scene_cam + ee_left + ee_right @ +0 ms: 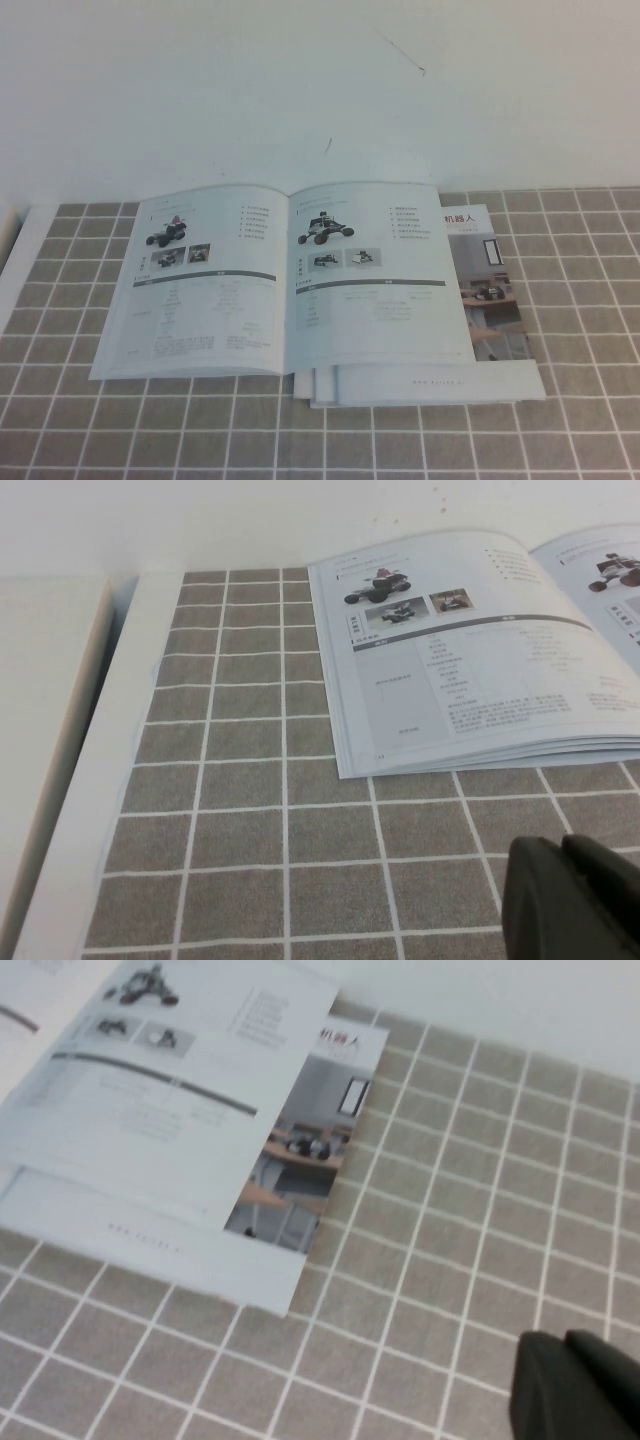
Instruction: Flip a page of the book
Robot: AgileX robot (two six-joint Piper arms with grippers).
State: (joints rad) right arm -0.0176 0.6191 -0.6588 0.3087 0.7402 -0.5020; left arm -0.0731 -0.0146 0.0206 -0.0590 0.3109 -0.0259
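Ahead of both jaws, book (285, 280) open.

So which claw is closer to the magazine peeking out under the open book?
Right. The right claw hovers over the tiled cloth off the magazine, near its outer corner; the left claw sits off the book, by its left page.

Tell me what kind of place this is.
Probably a lab tabletop set up for robot trials: a grid-patterned grey cloth against a bare white wall, an open book lying on a magazine.
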